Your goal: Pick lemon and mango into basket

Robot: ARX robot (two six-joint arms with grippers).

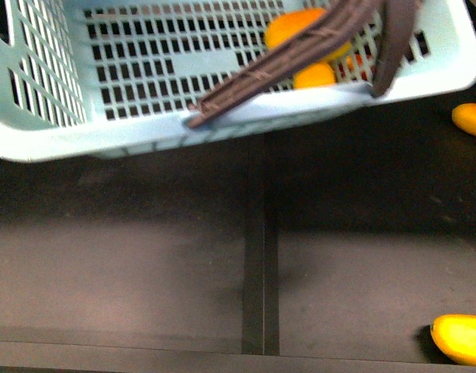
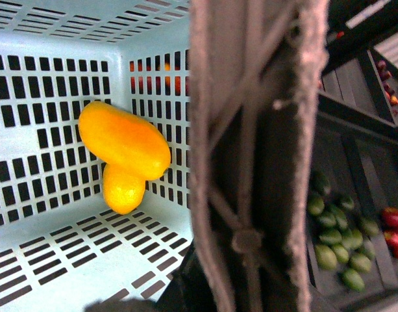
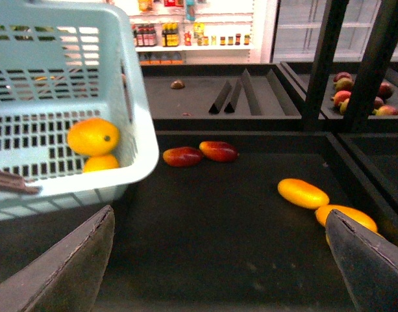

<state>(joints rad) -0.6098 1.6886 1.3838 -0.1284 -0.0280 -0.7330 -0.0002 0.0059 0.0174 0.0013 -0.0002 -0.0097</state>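
Observation:
The aqua basket (image 1: pixel 144 128) hangs tilted above the dark shelf, filling the upper part of the front view. Inside it lie the mango (image 2: pixel 124 140) and, beneath it, the lemon (image 2: pixel 123 188), both against a slotted wall. They also show through the basket (image 3: pixel 69 84) in the right wrist view: the mango (image 3: pixel 93 136) over the lemon (image 3: pixel 100 162). My left gripper (image 2: pixel 250 260) is shut on the basket's brown ribbed handle (image 2: pixel 257 130). My right gripper (image 3: pixel 218 260) hovers open over bare shelf, nothing between its fingers (image 3: pixel 75 266).
Two yellow-orange mangoes (image 3: pixel 302 193) lie on the dark shelf (image 3: pixel 218 214) to the right, and two red-blushed ones (image 3: pixel 200 153) behind. Green fruit (image 2: pixel 335 240) fills a bin beside the basket. Black posts (image 3: pixel 367 65) and dividers stand at the back right.

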